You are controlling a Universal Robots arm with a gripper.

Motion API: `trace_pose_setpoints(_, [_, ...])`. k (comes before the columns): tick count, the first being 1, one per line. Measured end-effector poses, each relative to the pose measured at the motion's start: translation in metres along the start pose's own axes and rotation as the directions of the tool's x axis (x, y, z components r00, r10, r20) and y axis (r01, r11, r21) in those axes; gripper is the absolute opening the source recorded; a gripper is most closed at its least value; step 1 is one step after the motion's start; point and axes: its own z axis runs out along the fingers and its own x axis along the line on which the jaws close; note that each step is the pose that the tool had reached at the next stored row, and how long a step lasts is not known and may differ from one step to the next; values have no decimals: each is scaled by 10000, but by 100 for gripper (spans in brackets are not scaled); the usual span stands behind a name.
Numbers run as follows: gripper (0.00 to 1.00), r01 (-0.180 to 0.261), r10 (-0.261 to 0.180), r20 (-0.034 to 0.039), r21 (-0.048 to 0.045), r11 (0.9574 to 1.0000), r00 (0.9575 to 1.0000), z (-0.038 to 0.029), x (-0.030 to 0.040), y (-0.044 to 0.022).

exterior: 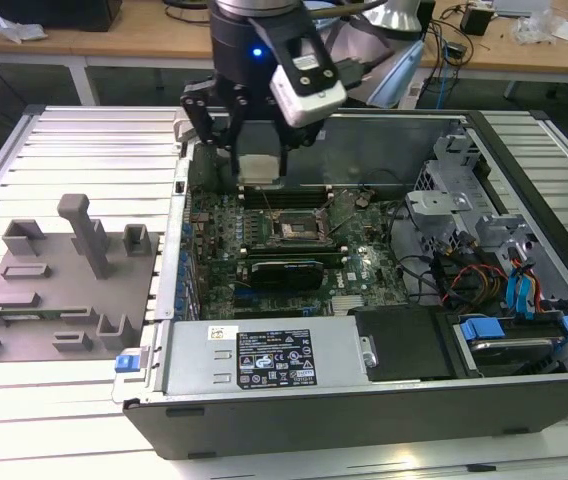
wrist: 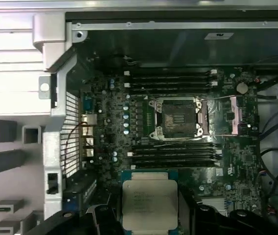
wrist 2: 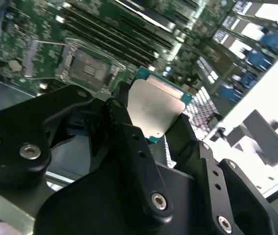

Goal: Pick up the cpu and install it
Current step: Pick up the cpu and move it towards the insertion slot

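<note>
My gripper (exterior: 261, 168) hangs over the open computer case, shut on the cpu (exterior: 261, 169), a small square chip with a pale silvery top. In both wrist views the cpu (wrist: 149, 204) (wrist 2: 154, 108) sits between the black fingers (wrist 2: 124, 122), its teal rim showing. The metal-framed socket (wrist: 176, 118) (wrist 2: 86, 66) with a dark centre lies open on the green motherboard, below and a little ahead of the chip. In the exterior view the socket (exterior: 296, 231) is just toward the view's right of the gripper.
A long black card (exterior: 286, 270) lies across the motherboard below the socket. Drive cages and coloured cables (exterior: 504, 280) crowd the case's right side. A grey tray (exterior: 54, 285) with upright posts stands on the slatted table to the exterior view's left. Memory slots (wrist: 171, 81) flank the socket.
</note>
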Motion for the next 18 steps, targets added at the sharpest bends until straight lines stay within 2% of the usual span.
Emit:
trace_pose_setpoints(1, [55, 2, -2, -1, 0, 10000, 10000, 1, -46, 1])
trace_pose_setpoints(3, [55, 1, -1, -5, 0, 10000, 10000, 4, -200, 5])
trace_pose_setpoints(7, [55, 0, 0, -6, 0, 10000, 10000, 8, -411, 11])
trace_pose_setpoints(11, [55, 1, -1, -6, 1, 10000, 10000, 10, -535, 14])
trace_pose_setpoints(15, [55, 0, 0, -6, -1, 10000, 10000, 13, -538, 15])
trace_pose_setpoints(18, [55, 0, 0, -8, -1, 10000, 10000, 46, -567, 17])
